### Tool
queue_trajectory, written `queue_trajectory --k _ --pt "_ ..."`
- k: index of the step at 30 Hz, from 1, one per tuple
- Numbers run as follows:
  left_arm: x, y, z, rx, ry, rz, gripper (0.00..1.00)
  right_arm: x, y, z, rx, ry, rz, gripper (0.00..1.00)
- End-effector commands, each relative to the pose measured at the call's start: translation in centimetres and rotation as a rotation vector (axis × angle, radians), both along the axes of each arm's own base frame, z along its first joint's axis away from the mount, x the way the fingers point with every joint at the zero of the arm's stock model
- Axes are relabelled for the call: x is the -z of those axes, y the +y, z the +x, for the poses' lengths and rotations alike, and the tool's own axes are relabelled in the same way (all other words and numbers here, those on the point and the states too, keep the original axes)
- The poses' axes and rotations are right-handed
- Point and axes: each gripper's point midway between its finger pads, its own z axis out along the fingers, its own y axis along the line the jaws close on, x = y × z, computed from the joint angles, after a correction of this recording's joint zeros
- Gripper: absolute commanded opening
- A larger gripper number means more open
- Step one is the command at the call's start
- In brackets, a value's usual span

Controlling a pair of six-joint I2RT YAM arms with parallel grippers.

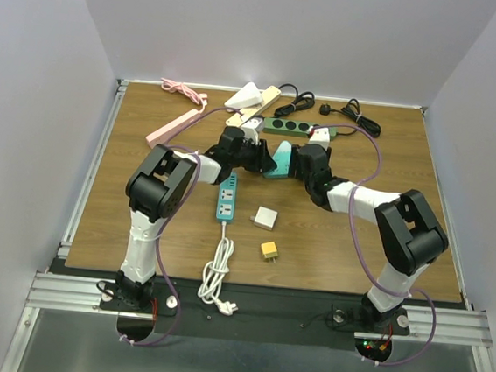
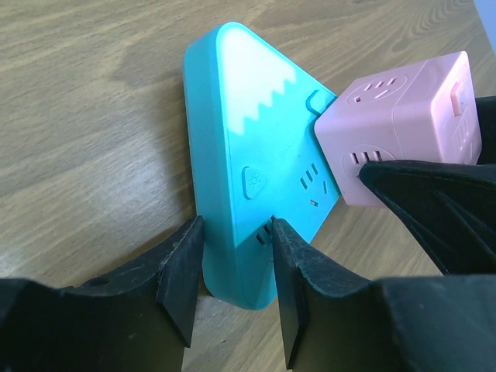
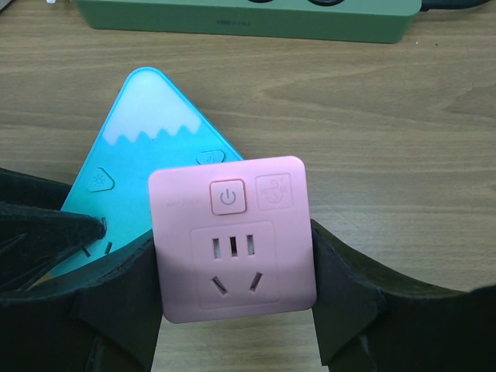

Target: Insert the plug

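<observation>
From above, both arms reach in to the middle of the table (image 1: 138, 228) and meet at the teal triangular socket block (image 1: 278, 163). The left gripper (image 1: 256, 152) sits on the block's left and the right gripper (image 1: 300, 161) on its right. Just beyond the block lies a green power strip (image 1: 287, 126). Nearer the arm bases than the block are a blue strip (image 1: 227, 197), then a white adapter (image 1: 265, 218) and a yellow adapter (image 1: 269, 250).

On the left wrist camera, the left gripper (image 2: 232, 287) has its jaws partly open, pinching the near corner of the teal triangular socket block (image 2: 248, 155), which lies flat on the wood. There's the pink cube adapter (image 2: 411, 124), pressed up against the block's right-hand edge, by the socket holes. Whether its prongs are in cannot be told from here. A dark finger (image 2: 434, 209) of the other arm covers the cube's lower side.

On the right wrist camera, the right gripper (image 3: 232, 263) is spread to the cube's width and clamps the pink cube adapter (image 3: 232, 236) on both flanks, power button and socket face towards the lens. The teal triangular socket block (image 3: 147, 124) pokes out behind the cube, up and left. The green power strip (image 3: 248, 19) runs along the top, beyond the block.
</observation>
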Motion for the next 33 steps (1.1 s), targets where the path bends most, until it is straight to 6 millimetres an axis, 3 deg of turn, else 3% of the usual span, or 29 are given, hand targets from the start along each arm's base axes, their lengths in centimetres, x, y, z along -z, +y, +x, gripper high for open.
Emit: queue_trajectory --k 1,20,27,33 --pt "0.9 -2.6 -2.9 0.159 0.056 -0.023 0.27 8.6 0.3 -4.5 -0.072 0.284 -0.024 0.01" --pt "0.0 -3.6 -3.8 0.24 0.092 -0.054 0.23 12.4 -0.1 -7.3 -0.086 0.442 -0.048 0.0" --pt "-0.3 -3.7 -3.9 0.252 0.089 -0.055 0.22 14.0 -1.1 -10.0 -0.078 0.519 -0.05 0.01" --pt "-0.5 -3.8 -4.1 0.269 0.088 -0.061 0.21 14.6 -0.9 -9.7 -0.076 0.556 -0.063 0.0"
